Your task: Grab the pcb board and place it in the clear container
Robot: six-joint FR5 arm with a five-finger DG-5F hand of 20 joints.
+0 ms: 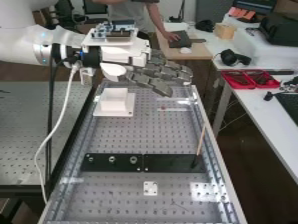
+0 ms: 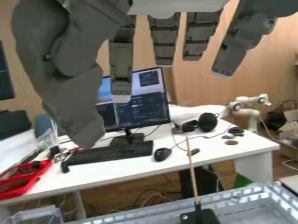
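In the high view, the robot hand (image 1: 150, 80) hangs at the upper centre, fingers spread and nearly straight, grasping nothing. It is probably kept above the fixtures so that it can come down without knocking them. A see-through piece (image 1: 174, 104) at the upper right of the worktop (image 1: 120, 137) is likely the clear container, within easy reach of a short carry. The white stand (image 1: 114, 102) at the upper left may serve to raise a part for grasping; whether the pcb board sits there I cannot tell. Lower down, a black strip (image 1: 140, 163) crosses the perforated metal surface between side rails, a thin rod (image 1: 200, 140) rising from its right end. A white desk (image 1: 256, 107) runs down the right.

In the wrist view, the thumb (image 2: 70, 75) and fingers hang apart from the upper edge, released. Beyond them, the desk bears a monitor (image 2: 133, 102), a keyboard (image 2: 110, 153) and red trays (image 2: 23, 179), before a wooden wall (image 2: 199, 75).
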